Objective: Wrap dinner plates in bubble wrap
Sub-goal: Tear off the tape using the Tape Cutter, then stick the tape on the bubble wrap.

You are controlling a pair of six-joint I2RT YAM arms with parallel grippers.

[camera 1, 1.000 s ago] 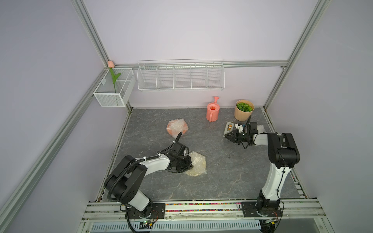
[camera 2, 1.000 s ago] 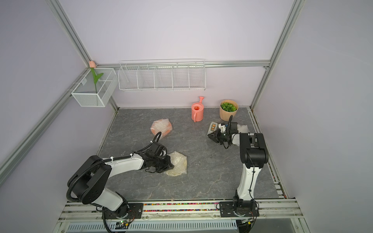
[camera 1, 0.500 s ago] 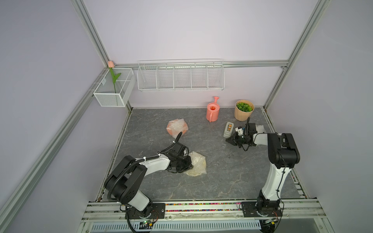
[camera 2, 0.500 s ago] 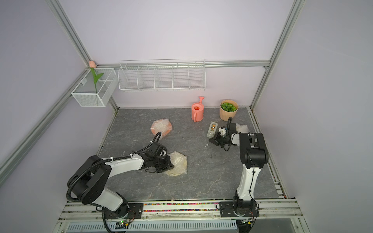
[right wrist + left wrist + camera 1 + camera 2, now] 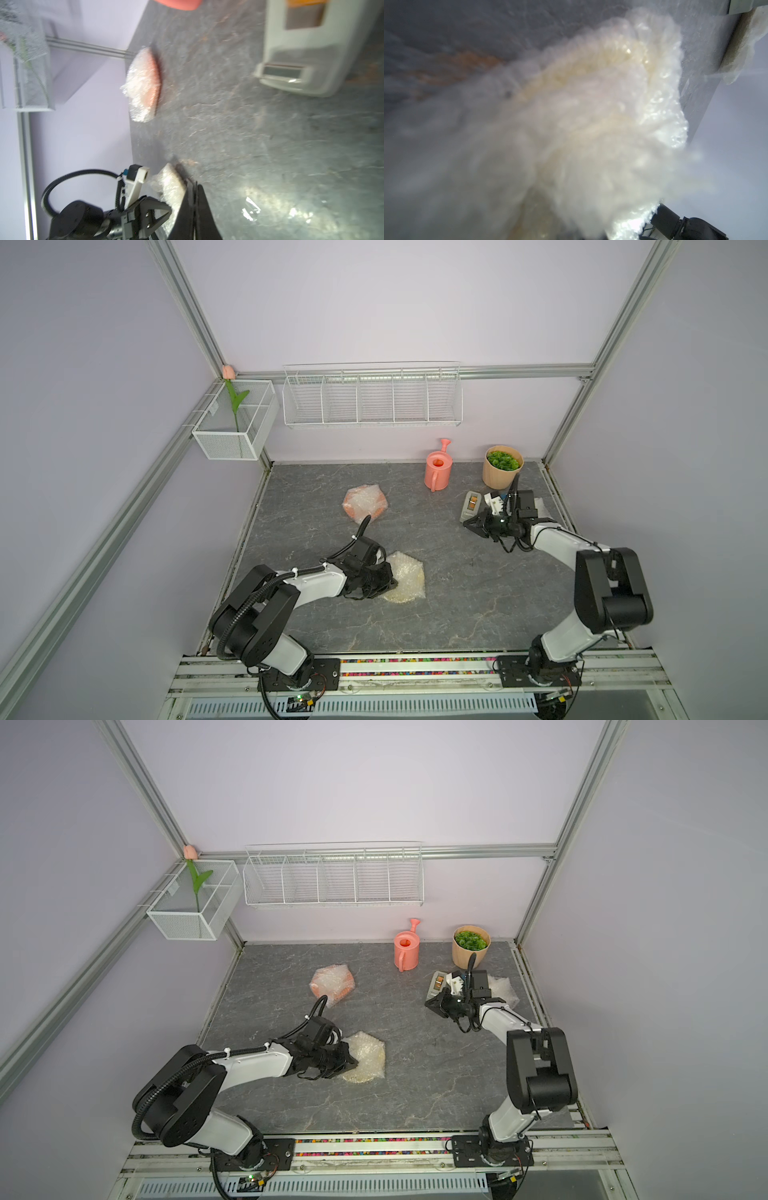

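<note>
The left tool (image 5: 392,583) is seen closed, its tips set against the edge nearest the left arm of a pale plate (image 5: 405,578). This plate is bundled in bubble wrap (image 5: 602,124) and lies on the bench (image 5: 457,605) toward the front middle. Whether a fold of wrap is pinched cannot be told, as the left wrist view is filled by blurred wrap. The right tool (image 5: 467,525) is held shut with nothing between its jaws, low over the bench and just in front of a white tape dispenser (image 5: 471,505). An orange plate (image 5: 362,508), also wrapped, is found farther back, well apart from both tools. Behind the right arm, more crumpled wrap (image 5: 502,989) is seen near the bench's right edge. A pink watering can (image 5: 438,470) and a potted plant (image 5: 502,466) are placed along the back wall.
</note>
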